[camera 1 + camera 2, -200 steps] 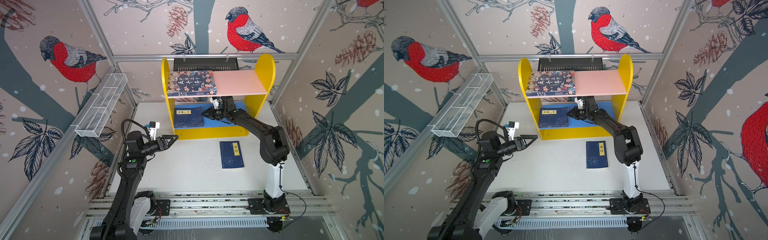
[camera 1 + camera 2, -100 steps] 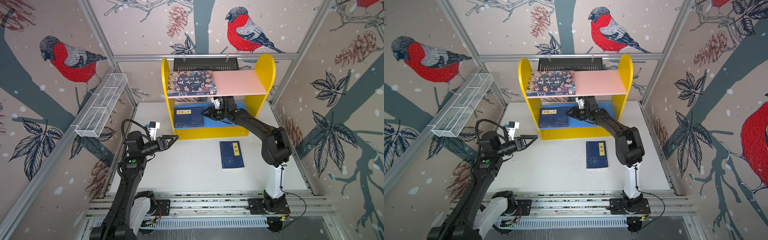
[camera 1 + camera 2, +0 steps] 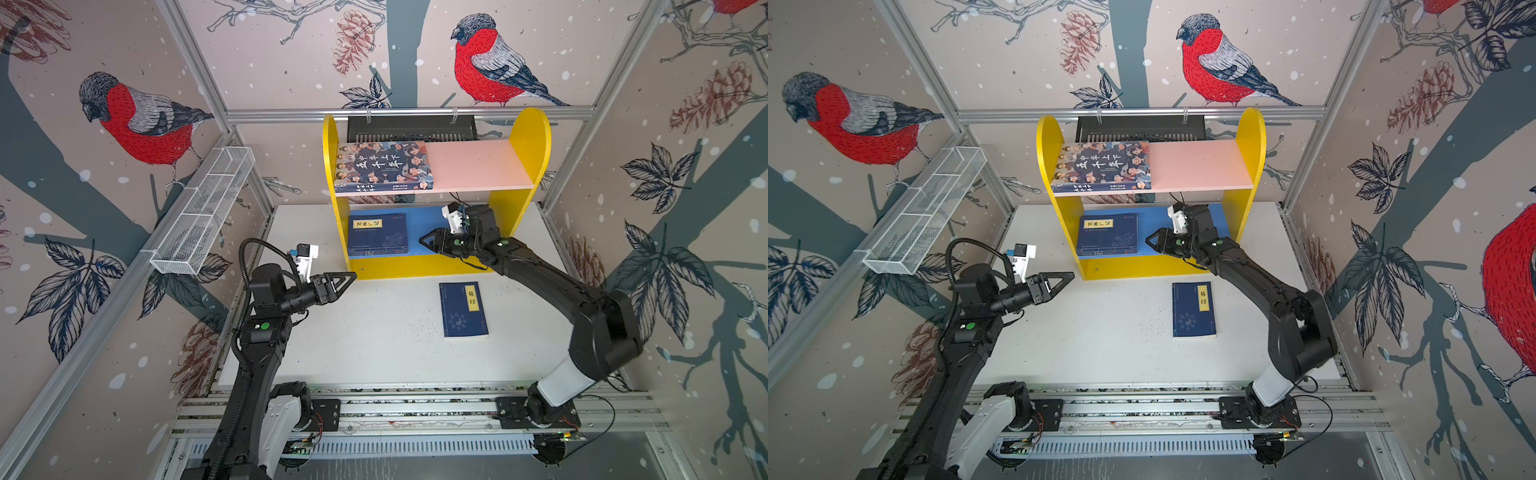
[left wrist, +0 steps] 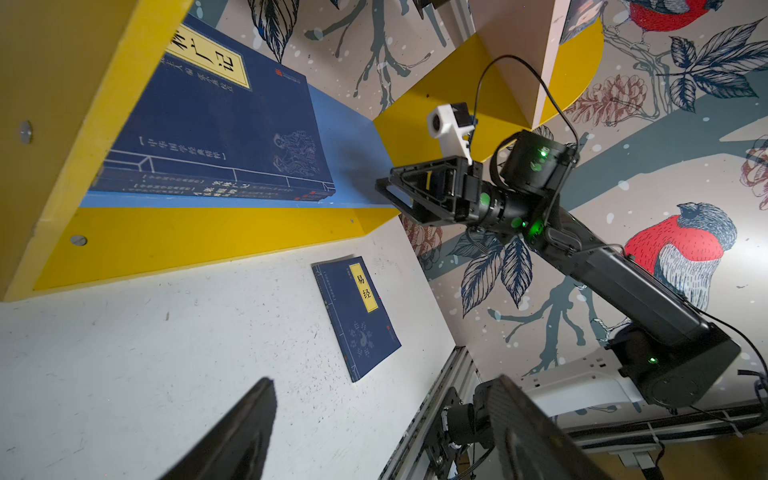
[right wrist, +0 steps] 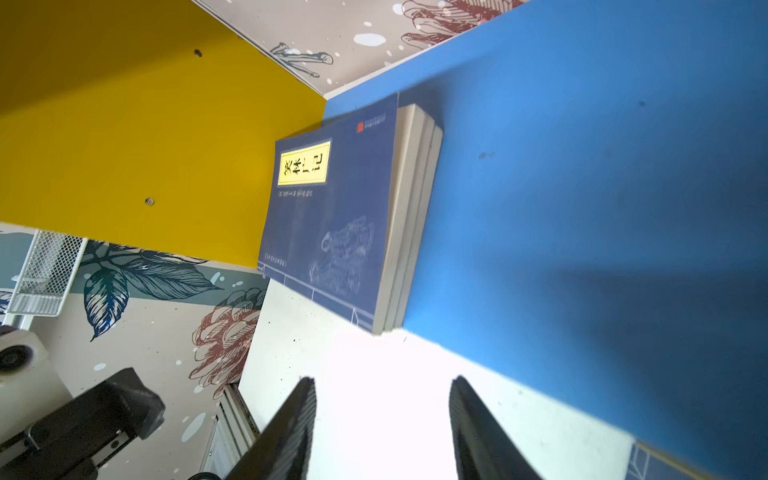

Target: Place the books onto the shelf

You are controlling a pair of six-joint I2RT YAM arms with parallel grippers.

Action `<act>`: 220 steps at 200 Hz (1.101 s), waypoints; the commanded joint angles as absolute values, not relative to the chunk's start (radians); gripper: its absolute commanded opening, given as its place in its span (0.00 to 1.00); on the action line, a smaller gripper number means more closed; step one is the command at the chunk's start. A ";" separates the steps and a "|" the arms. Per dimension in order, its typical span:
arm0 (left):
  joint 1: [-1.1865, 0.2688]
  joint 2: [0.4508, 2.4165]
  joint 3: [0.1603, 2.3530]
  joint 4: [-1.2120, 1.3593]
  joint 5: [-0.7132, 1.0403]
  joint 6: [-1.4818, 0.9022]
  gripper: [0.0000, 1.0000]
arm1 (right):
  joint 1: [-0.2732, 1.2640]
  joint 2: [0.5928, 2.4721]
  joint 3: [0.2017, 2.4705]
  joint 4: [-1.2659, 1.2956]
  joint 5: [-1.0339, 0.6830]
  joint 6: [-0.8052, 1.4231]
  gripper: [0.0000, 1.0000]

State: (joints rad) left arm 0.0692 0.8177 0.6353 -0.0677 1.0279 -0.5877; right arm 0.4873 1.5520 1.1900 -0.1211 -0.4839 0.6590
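The shelf (image 3: 530, 137) (image 3: 1250, 137) stands at the back of the table. A large illustrated book (image 3: 384, 166) (image 3: 1102, 166) lies on its pink upper board. On the blue lower board lies a stack of three navy books (image 3: 378, 235) (image 3: 1108, 235) (image 4: 216, 124) (image 5: 332, 216). Another navy book (image 3: 463, 309) (image 3: 1192, 309) (image 4: 357, 316) lies flat on the table in front of the shelf. My right gripper (image 3: 424, 241) (image 3: 1152, 242) (image 4: 384, 189) (image 5: 382, 378) is open and empty at the lower board's front edge, just right of the stack. My left gripper (image 3: 351, 276) (image 3: 1069, 276) (image 4: 385, 379) hovers open and empty left of the shelf.
A white wire mesh tray (image 3: 203, 216) hangs on the left wall. Behind the shelf hangs a black slotted basket (image 3: 411, 129). The arm rail (image 3: 415, 411) runs along the front edge of the white table (image 3: 374, 353).
My right gripper has gone from shut to open and has drawn back a little from the navy stack towards the board's front edge. The left arm has not moved.
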 commanded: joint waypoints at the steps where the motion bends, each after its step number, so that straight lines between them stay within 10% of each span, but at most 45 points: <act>1: 0.069 0.823 0.651 -0.107 0.997 -0.514 0.81 | 0.532 1.426 1.081 -0.113 -0.385 0.667 0.54; 95: 0.062 0.884 0.623 -0.098 1.116 -0.466 0.82 | 0.565 0.964 0.587 -0.262 0.000 0.903 0.58; 220: 0.028 0.868 0.632 -0.207 1.083 -0.394 0.82 | 0.203 1.249 0.573 -0.163 -0.136 0.756 0.61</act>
